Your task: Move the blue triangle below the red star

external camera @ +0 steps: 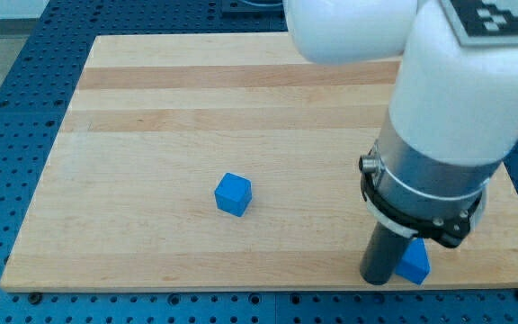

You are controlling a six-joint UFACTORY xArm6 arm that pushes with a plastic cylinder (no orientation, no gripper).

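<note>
Tip [378,279] down at lower right of frame, touching left side of blue triangle [414,264] near board's [151,90] bottom edge, seemingly set to shove it; no claw fitted; red star unseen, blue cube [233,193] left of centre.

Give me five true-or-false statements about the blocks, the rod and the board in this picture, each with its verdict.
1. A blue cube sits apart from the arm, toward the view's left. True.
2. A red star block is in view. False: none shows.
3. My tip is beside a second blue block at the view's bottom right. True.
4. The light wooden board rests on a green cloth. False: on a blue perforated surface.
5. The two blue blocks touch. False: they lie apart.
</note>
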